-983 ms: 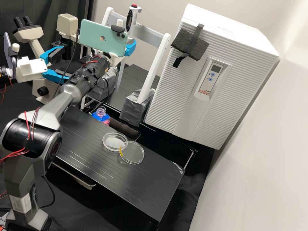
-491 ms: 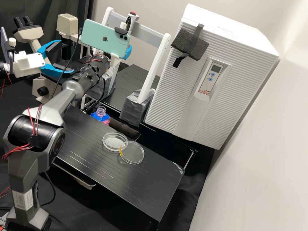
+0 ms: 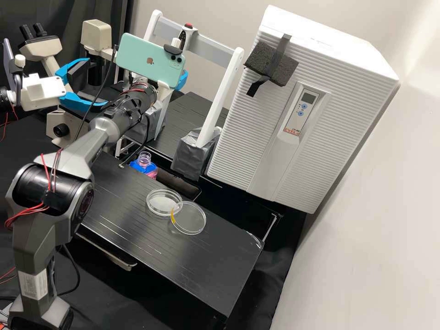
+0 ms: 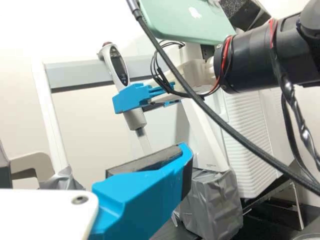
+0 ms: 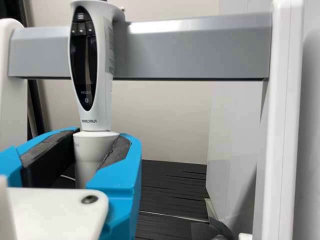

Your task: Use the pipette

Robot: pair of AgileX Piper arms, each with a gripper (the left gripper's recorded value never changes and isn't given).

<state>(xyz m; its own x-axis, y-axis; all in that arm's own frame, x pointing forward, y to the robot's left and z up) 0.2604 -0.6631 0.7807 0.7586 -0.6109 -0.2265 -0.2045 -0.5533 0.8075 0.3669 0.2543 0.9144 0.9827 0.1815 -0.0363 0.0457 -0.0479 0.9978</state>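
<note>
We find the pipette (image 5: 92, 90) standing nearly upright in the right gripper (image 5: 92, 144), which is closed on it just below the dark display panel (image 5: 84, 60), where the wide handle narrows into a pale round collar (image 5: 89, 160); the dark pads (image 5: 117, 147) press that collar from both sides. It is held up over the back of the desk (image 3: 206, 261), right in front of the grey crossbar (image 5: 200, 45) of the white stand (image 3: 224, 87), and we cannot tell whether its head rests against the bar or hangs free. We judge the pipette a light, stiff plastic tool, smooth and rounded, so it may twist or slide in the pads if the hold is loose; the broad handle above the collar should act as a shoulder that keeps it from dropping through. The thin shaft (image 4: 144, 142) below the fingers (image 4: 132, 97) looks the delicate part, and we would keep it from knocking the stand or the rim of the pink-filled bottle (image 3: 145, 164). The collar seems to us the right place to hold, since it leaves the red plunger button (image 3: 188, 25) on top free. The left gripper (image 3: 87, 82) hangs off to the side near the microscope (image 3: 41, 48), its fingers spread with nothing between them; we expect a press on that button should go gently, straight down the axis, lest the pipette tip sideways.
</note>
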